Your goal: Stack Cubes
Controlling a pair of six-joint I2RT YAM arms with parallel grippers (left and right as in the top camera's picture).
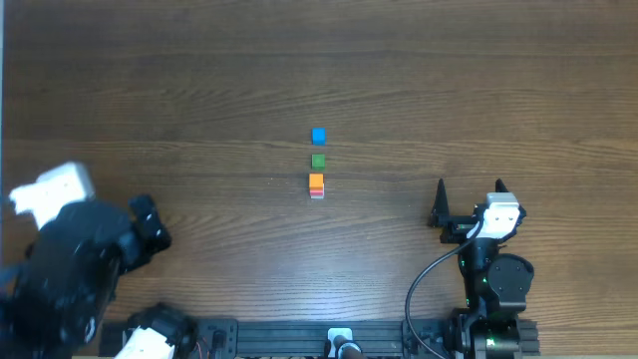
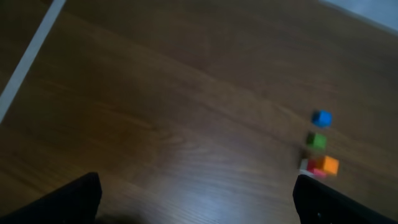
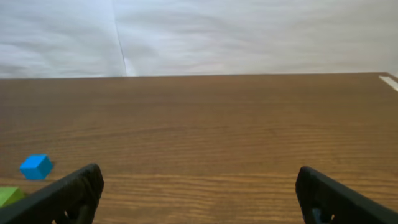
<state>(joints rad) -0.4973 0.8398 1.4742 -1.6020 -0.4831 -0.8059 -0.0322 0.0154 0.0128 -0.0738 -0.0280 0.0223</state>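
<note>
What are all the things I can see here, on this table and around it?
blue cube: one, blue, on the table, end of the row farthest from the arms' bases.
green cube: one, green, on the table between the blue cube and the stack.
orange cube: one, orange, top of the small stack at the row's near end.
red cube: one, red, under the orange cube.
white piece: one, white, bottom of the stack; shape hard to tell.
table: one, brown wood, under everything.
left gripper: one, black, open, left of the cubes.
right gripper: one, black, open, right of the cubes.
</note>
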